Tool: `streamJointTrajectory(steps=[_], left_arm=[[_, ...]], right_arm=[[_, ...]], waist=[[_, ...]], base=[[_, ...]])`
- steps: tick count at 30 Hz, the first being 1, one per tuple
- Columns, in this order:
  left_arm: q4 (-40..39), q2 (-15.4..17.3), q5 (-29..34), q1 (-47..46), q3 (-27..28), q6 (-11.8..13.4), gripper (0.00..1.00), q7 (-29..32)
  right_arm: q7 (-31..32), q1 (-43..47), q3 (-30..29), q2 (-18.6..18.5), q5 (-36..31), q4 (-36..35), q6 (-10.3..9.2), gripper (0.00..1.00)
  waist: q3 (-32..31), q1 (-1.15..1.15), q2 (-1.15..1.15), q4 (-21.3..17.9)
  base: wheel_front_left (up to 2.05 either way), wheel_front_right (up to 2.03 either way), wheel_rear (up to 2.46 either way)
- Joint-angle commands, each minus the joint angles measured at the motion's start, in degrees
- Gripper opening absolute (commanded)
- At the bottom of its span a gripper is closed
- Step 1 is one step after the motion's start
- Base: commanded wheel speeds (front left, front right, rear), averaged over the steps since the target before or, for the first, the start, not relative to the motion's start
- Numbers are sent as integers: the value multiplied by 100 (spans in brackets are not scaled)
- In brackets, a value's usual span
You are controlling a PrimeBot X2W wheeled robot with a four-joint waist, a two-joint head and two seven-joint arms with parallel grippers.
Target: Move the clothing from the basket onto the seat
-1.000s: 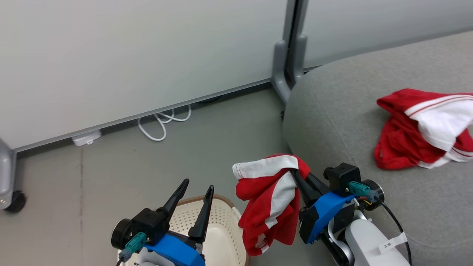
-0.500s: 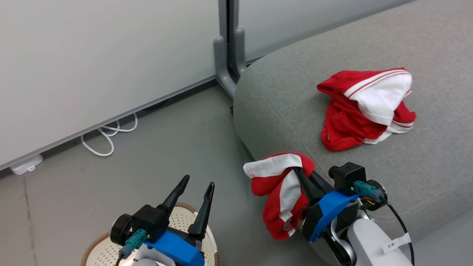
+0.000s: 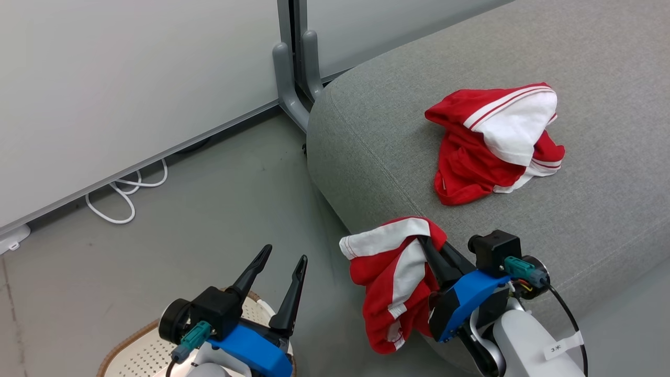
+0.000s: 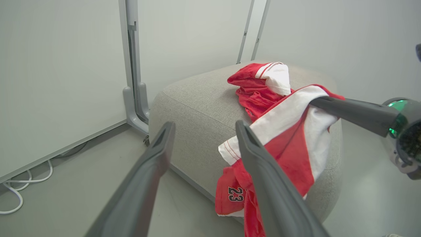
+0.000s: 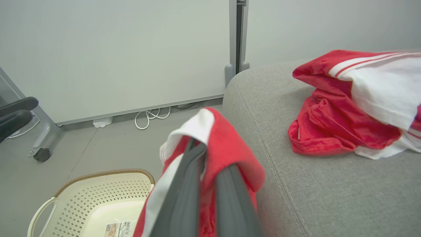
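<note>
shift: view swings toward the seat (image 3: 377,131); held garment (image 3: 390,277) now hangs by its near edge.
right hand (image 3: 425,245): clamped on that garment.
left hand (image 3: 286,252): wide, empty, over the basket (image 3: 131,351).
other garment (image 3: 487,141): on the seat.
step: carrying across; next i must reach over the seat, then let go.

Two garments were counted: one garment (image 3: 492,141) on the seat's (image 3: 576,63) top, a second garment (image 3: 392,277) hanging from the right gripper. There was one seat, one basket (image 3: 123,343), one white cable (image 3: 123,191), and two grippers, left gripper (image 3: 285,252) and right gripper (image 3: 425,245).
</note>
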Motion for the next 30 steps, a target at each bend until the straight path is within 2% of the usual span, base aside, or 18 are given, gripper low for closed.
streamJointTrajectory(steps=[1,8,15,22,30], left_arm=[[-5,19,-14,-45,1,-7,100,-15],[-50,36,-10,-93,-27,-7,100,-15],[-112,105,25,-192,-66,-7,100,-15],[-188,184,68,-370,-186,-7,100,-15],[-302,310,107,-772,-427,-7,100,-15]], right_arm=[[-38,-67,-22,-7,42,16,1,0],[47,-337,-168,-6,-81,-21,1,0],[369,-1384,-764,-81,-649,-289,1,0],[771,-2689,-1413,-540,-772,-673,1,0],[1030,-3886,-2468,-1224,-856,-635,1,0]], waist=[[1,0,0,7],[92,0,0,42],[317,0,0,74],[637,0,0,222],[1182,0,0,570]], base=[[0,0,0],[0,0,0],[0,0,0],[0,0,0],[0,0,0]])
